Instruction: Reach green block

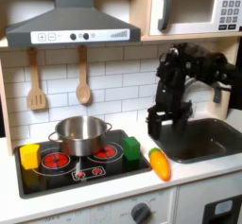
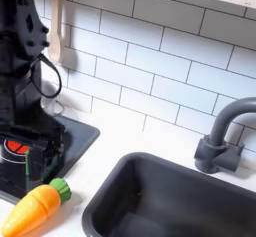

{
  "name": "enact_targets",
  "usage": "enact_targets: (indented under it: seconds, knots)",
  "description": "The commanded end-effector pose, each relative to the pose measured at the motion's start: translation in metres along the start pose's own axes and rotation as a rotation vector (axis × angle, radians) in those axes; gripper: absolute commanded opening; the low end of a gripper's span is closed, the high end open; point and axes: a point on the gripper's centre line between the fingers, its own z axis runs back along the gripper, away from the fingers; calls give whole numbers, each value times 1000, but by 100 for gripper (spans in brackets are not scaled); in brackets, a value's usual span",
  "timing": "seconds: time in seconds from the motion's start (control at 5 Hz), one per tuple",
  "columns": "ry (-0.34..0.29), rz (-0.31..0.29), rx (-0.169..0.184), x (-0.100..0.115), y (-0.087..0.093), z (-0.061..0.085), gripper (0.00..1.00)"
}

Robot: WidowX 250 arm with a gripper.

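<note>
The green block [image 1: 131, 148] is small and upright, standing on the front right corner of the black stove top [image 1: 57, 176] in the first exterior view. My black gripper [image 1: 159, 121] hangs fingers-down a little above and to the right of it, apart from it. In the second exterior view the gripper [image 2: 44, 157] sits low over the stove's edge; its fingers appear spread, with nothing between them. The arm partly hides the green block there.
A steel pot [image 1: 80, 133] stands on the back of the stove and a yellow block [image 1: 30, 155] at its front left. An orange carrot toy [image 1: 160, 163] [image 2: 35, 209] lies beside the stove. The dark sink [image 2: 170, 196] and faucet [image 2: 225, 131] are to the right.
</note>
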Motion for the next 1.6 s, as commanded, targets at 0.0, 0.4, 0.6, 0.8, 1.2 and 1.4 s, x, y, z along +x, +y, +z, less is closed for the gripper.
enact_targets:
  seconds: [0.0, 0.4, 0.6, 0.8, 1.2, 1.4]
  knots:
    - [-8, 6, 17, 28, 13, -5, 100]
    - [-13, -10, 20, 48, 15, -11, 100]
    - [-5, -14, 18, 55, 14, -17, 100]
    - [-11, -18, 21, 63, 13, -21, 100]
    - [9, -8, 27, 71, 16, -34, 100]
    - [20, -7, 23, 72, 15, -42, 100]
